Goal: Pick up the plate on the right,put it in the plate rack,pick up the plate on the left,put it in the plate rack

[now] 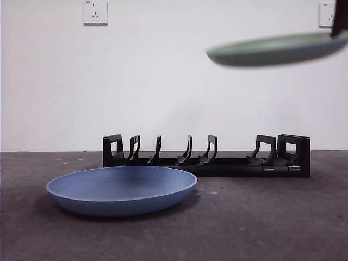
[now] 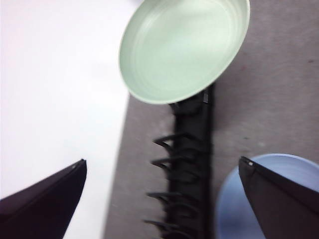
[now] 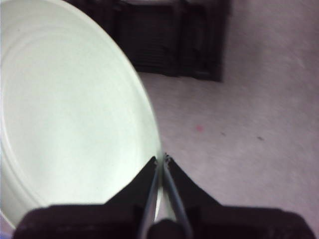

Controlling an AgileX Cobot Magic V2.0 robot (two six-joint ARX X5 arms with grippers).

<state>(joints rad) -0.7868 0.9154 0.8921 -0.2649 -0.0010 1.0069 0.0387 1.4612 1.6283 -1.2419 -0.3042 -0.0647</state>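
Observation:
A pale green plate (image 1: 272, 50) hangs nearly flat in the air at the upper right, above the right end of the black plate rack (image 1: 212, 157). My right gripper (image 3: 162, 162) is shut on the green plate's (image 3: 70, 114) rim. A blue plate (image 1: 122, 189) lies on the table in front of the rack's left half. My left gripper (image 2: 162, 169) is open and holds nothing; it looks down along the rack (image 2: 187, 174), with the blue plate (image 2: 234, 199) beside it and the green plate (image 2: 182, 47) beyond.
A white wall with two sockets (image 1: 95, 12) stands close behind the rack. The dark table (image 1: 261, 217) stretches in front of and to the right of the blue plate.

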